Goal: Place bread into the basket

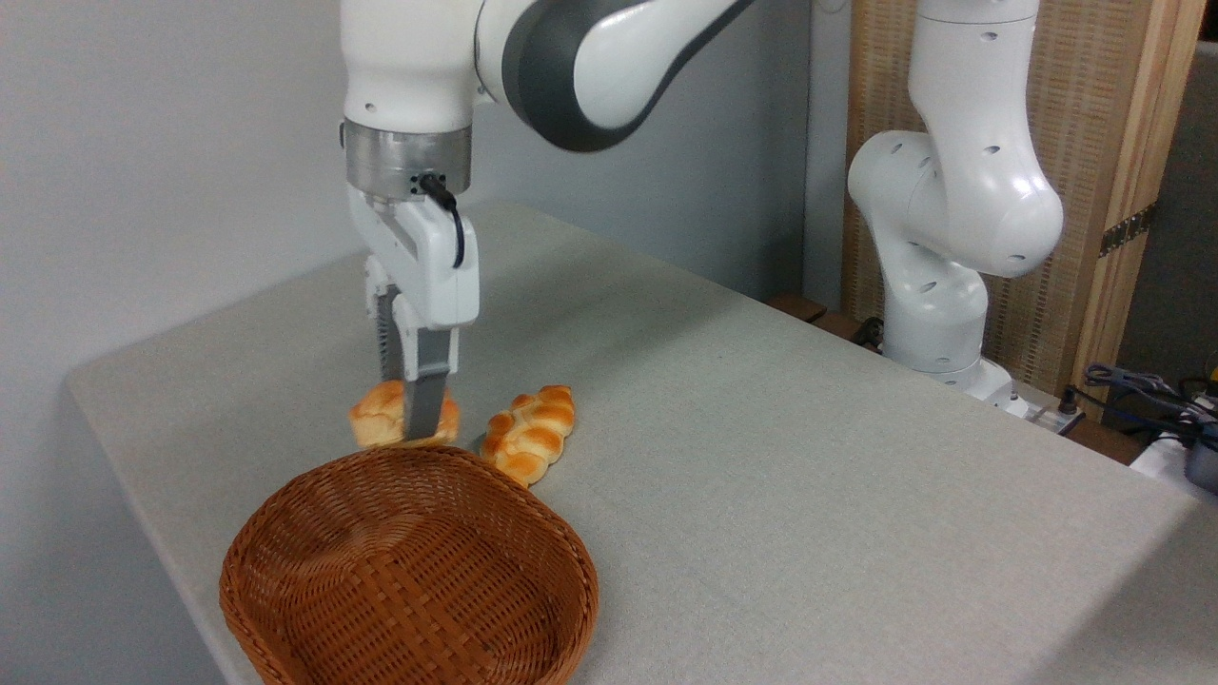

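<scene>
Golden-orange and knotted, the bun (381, 415) is seen against the grey table (761, 428), just behind the far rim of the basket (409, 571). The gripper (411, 419) stands upright over it, one finger (425, 404) crossing the front of the bun and the other mostly hidden behind. The fingers straddle the bun and look pressed against it, so I judge the claw to be clenched on the bun, though the far contact is out of sight. Whether the bun rests on the table or is raised a little cannot be told, since the basket rim hides its underside.

Just to the right of the bun lies the braided loaf (531, 434), slanting away from the basket, close to the bun but seemingly not touching it. It is not the piece wanted and is left alone.

The basket is woven brown wicker, shallow and wide, and nothing lies in it. It stands near the table's front-left corner.

As for progress, the approach and the grip appear done. Carrying the bun the short way forward over the basket's hollow and letting go remain. The path is short, though whether the lift is already done or must still come before the forward travel cannot be told.
</scene>
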`<state>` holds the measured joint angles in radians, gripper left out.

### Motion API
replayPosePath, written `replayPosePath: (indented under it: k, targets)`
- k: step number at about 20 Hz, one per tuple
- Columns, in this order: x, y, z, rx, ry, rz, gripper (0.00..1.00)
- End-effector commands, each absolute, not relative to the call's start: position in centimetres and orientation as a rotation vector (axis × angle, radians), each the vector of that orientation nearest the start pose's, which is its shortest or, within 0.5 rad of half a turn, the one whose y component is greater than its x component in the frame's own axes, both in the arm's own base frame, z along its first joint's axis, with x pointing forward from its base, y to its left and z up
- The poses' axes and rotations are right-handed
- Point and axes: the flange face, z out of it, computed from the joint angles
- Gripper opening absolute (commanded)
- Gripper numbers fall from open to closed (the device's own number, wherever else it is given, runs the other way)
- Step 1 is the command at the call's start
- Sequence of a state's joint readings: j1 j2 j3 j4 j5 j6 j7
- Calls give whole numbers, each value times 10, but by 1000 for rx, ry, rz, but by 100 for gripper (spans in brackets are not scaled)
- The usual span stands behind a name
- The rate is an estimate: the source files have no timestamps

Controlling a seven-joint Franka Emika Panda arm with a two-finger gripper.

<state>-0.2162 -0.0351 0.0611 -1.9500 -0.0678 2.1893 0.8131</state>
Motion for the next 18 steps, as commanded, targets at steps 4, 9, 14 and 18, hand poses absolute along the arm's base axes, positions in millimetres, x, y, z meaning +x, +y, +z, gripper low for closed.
replayPosePath:
  k: [4, 9, 14, 18]
  targets:
    - [586, -90, 508, -2805, 1253, -547, 100]
    - [586, -90, 508, -2804, 1251, -546, 100]
    - [585, -90, 510, -2800, 1256, -548, 100]
    - [572, -86, 529, -2817, 1259, -515, 100]
